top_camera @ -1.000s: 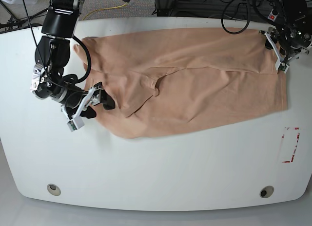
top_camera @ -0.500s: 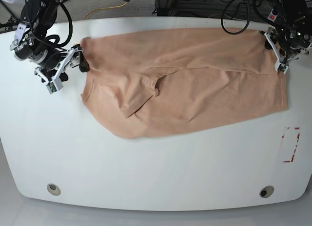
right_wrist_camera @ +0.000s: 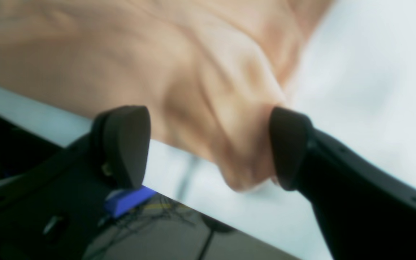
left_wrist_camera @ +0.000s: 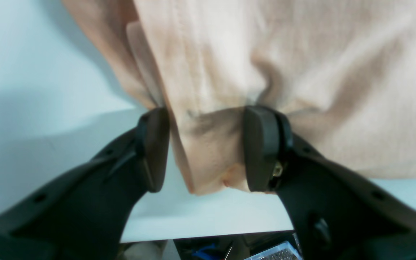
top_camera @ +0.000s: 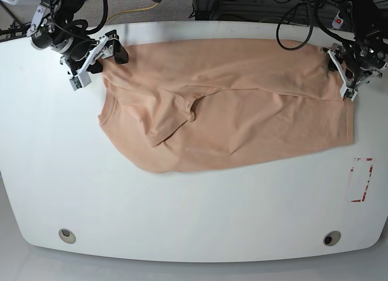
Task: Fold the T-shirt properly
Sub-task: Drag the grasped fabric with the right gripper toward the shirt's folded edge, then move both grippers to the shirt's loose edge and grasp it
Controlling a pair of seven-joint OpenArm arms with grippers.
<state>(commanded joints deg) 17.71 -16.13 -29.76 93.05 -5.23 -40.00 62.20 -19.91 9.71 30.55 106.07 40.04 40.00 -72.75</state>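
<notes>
Already the T-shirt lies spread across the far half of the white table, one layer doubled lengthwise over itself; judging by that, the crosswise folds are left to do. Each far corner of the cloth sits between spread jaws: the left gripper straddles a corner with its pads apart, not pinching, and the right gripper is likewise open around a bunched corner at the table edge
</notes>
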